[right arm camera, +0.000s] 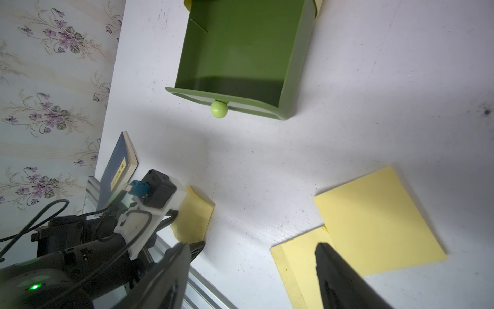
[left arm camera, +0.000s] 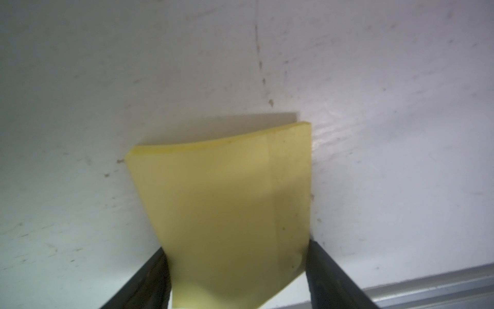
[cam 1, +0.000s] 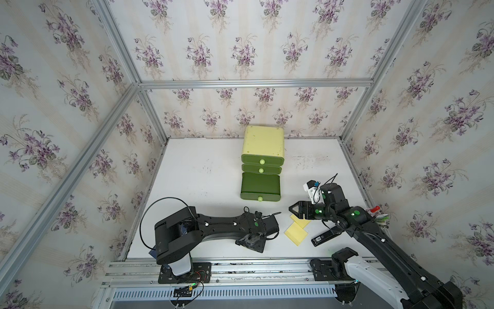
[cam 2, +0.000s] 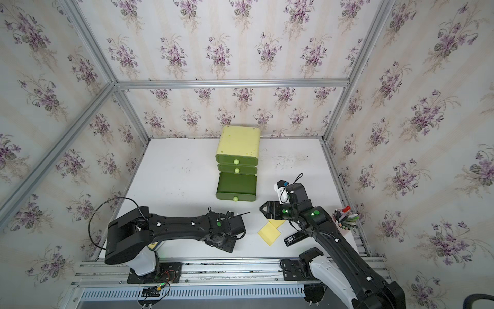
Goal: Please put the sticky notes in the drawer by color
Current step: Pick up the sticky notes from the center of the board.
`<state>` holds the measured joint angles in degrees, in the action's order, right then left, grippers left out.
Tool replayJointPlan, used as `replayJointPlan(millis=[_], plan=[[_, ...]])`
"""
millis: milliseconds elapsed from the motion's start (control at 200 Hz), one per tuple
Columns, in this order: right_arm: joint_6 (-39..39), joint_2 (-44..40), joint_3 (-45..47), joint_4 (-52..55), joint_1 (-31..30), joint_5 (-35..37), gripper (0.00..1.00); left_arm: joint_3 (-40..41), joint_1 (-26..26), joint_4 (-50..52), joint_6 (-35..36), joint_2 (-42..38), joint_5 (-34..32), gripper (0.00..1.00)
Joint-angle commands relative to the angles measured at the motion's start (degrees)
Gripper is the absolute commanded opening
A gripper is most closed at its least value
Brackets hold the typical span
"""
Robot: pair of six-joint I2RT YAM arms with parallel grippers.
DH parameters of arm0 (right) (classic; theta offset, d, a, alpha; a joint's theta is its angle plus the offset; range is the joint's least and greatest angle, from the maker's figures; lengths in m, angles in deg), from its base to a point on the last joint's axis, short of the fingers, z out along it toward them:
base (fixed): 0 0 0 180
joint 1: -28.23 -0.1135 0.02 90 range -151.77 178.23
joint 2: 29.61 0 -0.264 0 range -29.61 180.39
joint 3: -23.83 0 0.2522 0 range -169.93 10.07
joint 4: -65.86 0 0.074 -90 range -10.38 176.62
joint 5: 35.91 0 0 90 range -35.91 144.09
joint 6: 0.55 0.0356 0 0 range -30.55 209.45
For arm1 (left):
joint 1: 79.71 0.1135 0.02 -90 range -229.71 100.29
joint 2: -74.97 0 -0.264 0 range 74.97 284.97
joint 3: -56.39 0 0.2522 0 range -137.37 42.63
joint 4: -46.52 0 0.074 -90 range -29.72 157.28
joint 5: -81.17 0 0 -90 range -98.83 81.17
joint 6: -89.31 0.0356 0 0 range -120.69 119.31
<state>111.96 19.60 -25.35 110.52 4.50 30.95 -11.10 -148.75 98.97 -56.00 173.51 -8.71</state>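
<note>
So, the left gripper (left arm camera: 238,247) squeezes a thick yellow sticky pad (left arm camera: 222,200), bowing it; the right gripper (right arm camera: 252,244) hangs spread, empty, over two flat yellow pads (right arm camera: 374,222).

White table (cam 1: 208,166): drawer (cam 1: 263,144) at twelve o'clock; two overlapping yellow sticky notes (cam 1: 296,233) at five, black device (cam 1: 324,237) beside; curled yellow note (left arm camera: 227,200) at six; blue book (right arm camera: 117,163) at seven.

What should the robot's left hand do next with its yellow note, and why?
Probably lift the yellow note toward the open bottom drawer. The left gripper squeezes the note by its edges so that it bows, low over the table, and that drawer stands pulled out and looks empty.
</note>
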Motion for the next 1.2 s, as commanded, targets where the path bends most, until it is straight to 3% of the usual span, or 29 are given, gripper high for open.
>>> replayJointPlan(millis=[0,175,495,689,939,1194], plan=[[0.34,-0.07,0.13,-0.92,-0.20,0.71,0.78,3.76,0.13,-1.69,-0.74,2.51,-1.01,0.73],[0.61,-0.43,0.13,-0.86,-0.30,0.66,0.78,0.51,0.68,2.07,1.09,-0.22,-4.25,0.64],[1.33,-0.80,0.22,-1.08,-0.69,0.55,0.77,-6.11,3.15,8.59,5.08,-5.46,-8.03,0.63],[3.07,0.42,2.14,-3.40,-0.96,-1.63,0.77,-13.17,8.76,11.88,11.47,-8.79,-9.02,0.65],[3.77,0.50,2.19,-3.65,-1.28,-0.69,0.77,-26.72,17.32,14.54,23.54,-3.93,-11.03,0.66],[4.01,-0.39,2.11,-3.37,-1.28,-0.26,0.77,-36.00,22.91,15.33,28.23,4.63,-8.92,0.67]])
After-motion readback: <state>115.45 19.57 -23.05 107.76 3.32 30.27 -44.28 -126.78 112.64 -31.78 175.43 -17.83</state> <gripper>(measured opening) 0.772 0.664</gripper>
